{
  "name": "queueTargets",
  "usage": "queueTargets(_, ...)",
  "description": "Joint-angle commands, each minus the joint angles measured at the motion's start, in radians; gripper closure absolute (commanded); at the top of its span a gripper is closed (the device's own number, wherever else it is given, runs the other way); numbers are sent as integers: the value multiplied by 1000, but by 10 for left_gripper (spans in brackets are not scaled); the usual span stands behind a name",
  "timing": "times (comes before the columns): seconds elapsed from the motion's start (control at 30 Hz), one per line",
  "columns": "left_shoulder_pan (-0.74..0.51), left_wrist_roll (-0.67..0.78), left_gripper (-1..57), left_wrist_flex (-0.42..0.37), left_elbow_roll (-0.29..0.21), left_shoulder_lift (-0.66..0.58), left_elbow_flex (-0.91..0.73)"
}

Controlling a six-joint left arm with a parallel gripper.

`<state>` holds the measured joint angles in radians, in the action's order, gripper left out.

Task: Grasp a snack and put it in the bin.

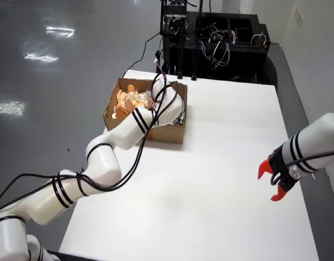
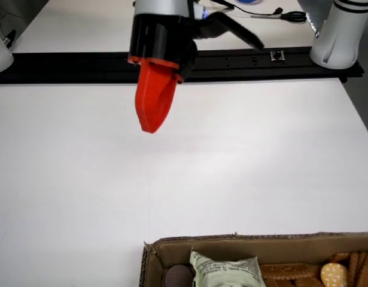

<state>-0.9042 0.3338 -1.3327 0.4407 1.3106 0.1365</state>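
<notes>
Snacks (image 1: 131, 101) in box (image 1: 167, 132)

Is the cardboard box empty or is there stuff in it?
Not empty. The cardboard box holds round biscuits, seen from above, and a pale wrapped packet, seen from the side.

Your bin is a brown cardboard box (image 1: 169, 132), open top, upright on the white table, at the far left in the view from above. It holds a pile of snacks: tan and orange biscuit-like pieces (image 1: 122, 104) heaped at its left side, shiny clear wrapping in the middle. In the low view across the table, the box's (image 2: 172, 246) rim shows at the bottom edge with a pale green packet (image 2: 225, 270) lying inside and round biscuits (image 2: 333, 274) to its right.
</notes>
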Motion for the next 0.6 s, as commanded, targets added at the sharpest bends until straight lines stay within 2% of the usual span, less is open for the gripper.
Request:
queueTargets(0.03, -50, 24, 570, -5, -1, -42, -77)
queueTargets(0.6, -225, 238, 568, 15, -18, -366, -661)
